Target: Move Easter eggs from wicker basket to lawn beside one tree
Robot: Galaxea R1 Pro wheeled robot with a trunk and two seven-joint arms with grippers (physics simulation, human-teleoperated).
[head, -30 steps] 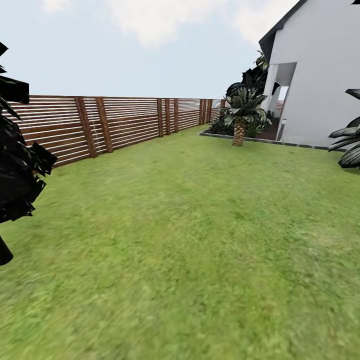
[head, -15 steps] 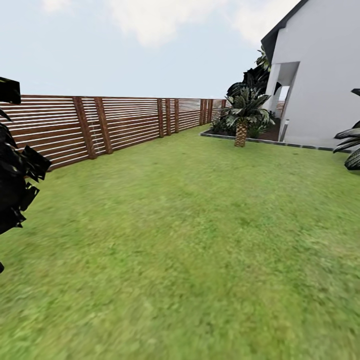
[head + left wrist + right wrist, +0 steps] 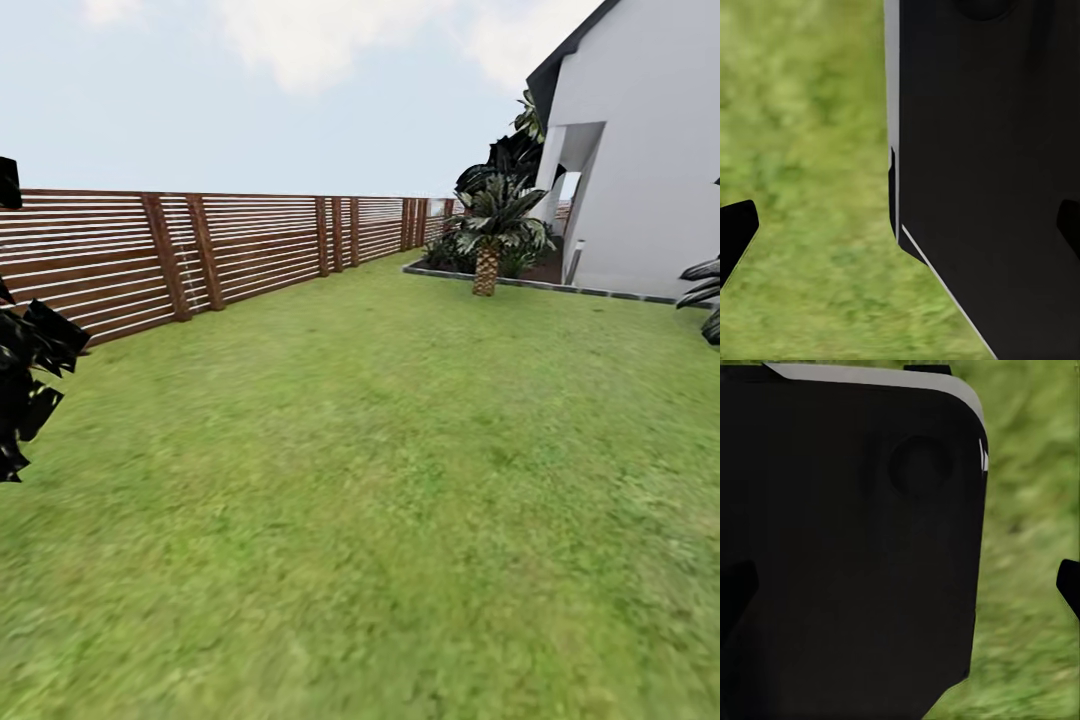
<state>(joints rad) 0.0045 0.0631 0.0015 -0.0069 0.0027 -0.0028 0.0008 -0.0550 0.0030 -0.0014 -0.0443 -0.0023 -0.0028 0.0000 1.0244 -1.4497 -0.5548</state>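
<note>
Head view, left to right: the dark foliage (image 3: 25,390) at the left edge shows less of itself than a second ago, the fence (image 3: 230,245) posts have slid a little leftward, the short palm (image 3: 487,235) and the house (image 3: 640,160) have drifted rightward, and the leaves at the right edge are nearly cut off. Everything shifted together, so the camera has turned or rolled on; nothing in the garden itself has moved. The lawn (image 3: 380,470) ahead is open grass all the way to the kerb.

That means the robot is still travelling. No basket, eggs or grey trunk appear ahead, so I cannot place them; they likely lie off this heading, and the search goes on.

Left wrist view: a dark robot panel (image 3: 982,165) sits over blurred grass, with the left gripper (image 3: 900,229) showing only its two black fingertips (image 3: 735,229) at opposite edges, spread wide with nothing between them. Right wrist view: much the same, the right gripper (image 3: 900,585) spread and empty, one tip dim against the panel.
</note>
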